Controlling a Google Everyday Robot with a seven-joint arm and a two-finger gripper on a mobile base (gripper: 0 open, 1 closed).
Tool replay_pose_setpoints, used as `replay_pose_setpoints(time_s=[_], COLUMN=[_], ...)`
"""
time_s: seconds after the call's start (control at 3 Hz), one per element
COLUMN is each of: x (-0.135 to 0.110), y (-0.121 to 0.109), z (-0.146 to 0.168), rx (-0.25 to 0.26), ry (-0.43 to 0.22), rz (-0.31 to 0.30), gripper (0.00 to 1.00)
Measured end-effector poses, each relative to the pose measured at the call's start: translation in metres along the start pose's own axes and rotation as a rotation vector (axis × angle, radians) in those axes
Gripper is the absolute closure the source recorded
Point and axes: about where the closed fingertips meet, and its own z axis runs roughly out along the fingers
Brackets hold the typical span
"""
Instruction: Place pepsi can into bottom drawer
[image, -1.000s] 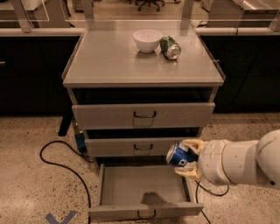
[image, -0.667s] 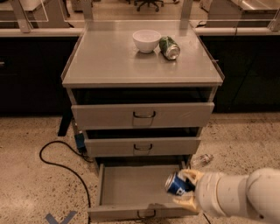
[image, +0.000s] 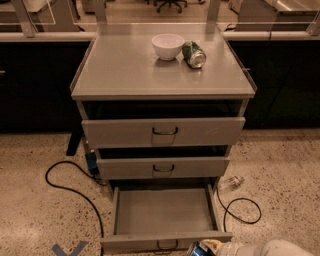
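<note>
The bottom drawer (image: 162, 212) of the grey cabinet is pulled out, and its wide flat tray shows nothing inside. Its small dark handle (image: 167, 245) is on the front panel. The blue pepsi can (image: 197, 249) shows only partly at the lower edge of the camera view, just in front of the drawer's front panel and right of the handle. My gripper (image: 209, 247) is there with its yellowish fingers against the can, shut on it. The white arm (image: 270, 248) runs off to the bottom right.
On the cabinet top stand a white bowl (image: 167, 46) and a green can (image: 194, 54) on its side. The two taller drawers (image: 162, 131) above stand slightly out. A black cable (image: 65, 185) lies on the floor at left. Another cable (image: 242, 212) and a clear bottle (image: 230, 183) lie at right.
My gripper has moved down with the can, from beside the middle drawer to the lower edge of the view in front of the bottom drawer's front panel.
</note>
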Motion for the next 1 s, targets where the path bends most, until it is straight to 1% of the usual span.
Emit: replay_pose_setpoints(time_s=[0.33,0.67,1.0], x=[0.004,-0.014,-0.053], y=[-0.001,-0.019,-0.061], z=[0.009,0.043,0.076], rx=[0.001,0.013,0.062], ry=[-0.001,-0.036,-0.074], rz=[0.001,-0.043,-0.06], gripper=[1.0,1.0,1.0])
